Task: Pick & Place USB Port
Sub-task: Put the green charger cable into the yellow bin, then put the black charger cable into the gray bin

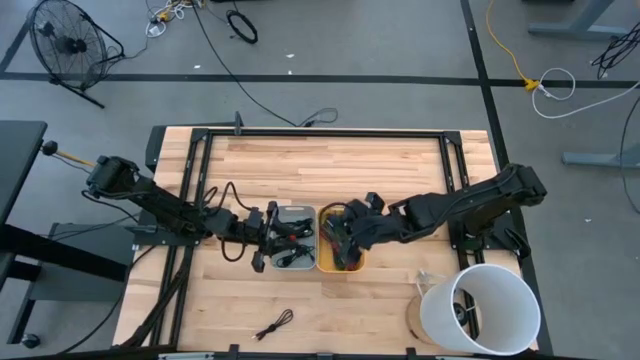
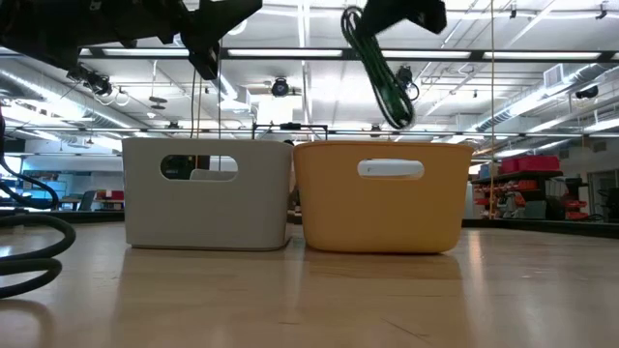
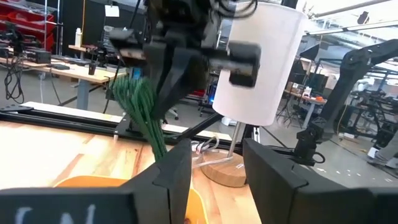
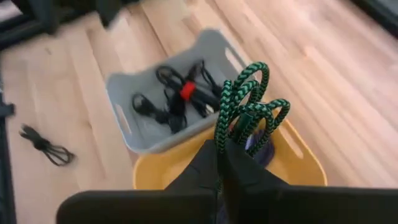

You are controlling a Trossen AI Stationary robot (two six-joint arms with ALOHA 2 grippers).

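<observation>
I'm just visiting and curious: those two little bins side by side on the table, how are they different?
The grey bin sits on the left arm's side, the yellow bin on the right arm's. The grey bin holds black cables, one with a red tie. Above the yellow bin, the right gripper holds a green braided cable in the air, and something purple lies inside. The left gripper is open, above the grey bin. Both bins share the same shape, height and slot handles.

We count two bins side by side on the counter (image 1: pixel 400 160): one grey bin (image 1: pixel 294 238) and one yellow bin (image 1: pixel 341 250). We see one green braided cable (image 4: pixel 249 112), one loose black cable (image 1: pixel 274 324) lying on the wood, one white lamp shade (image 1: pixel 480 308), and two arms, each with one end effector.
</observation>
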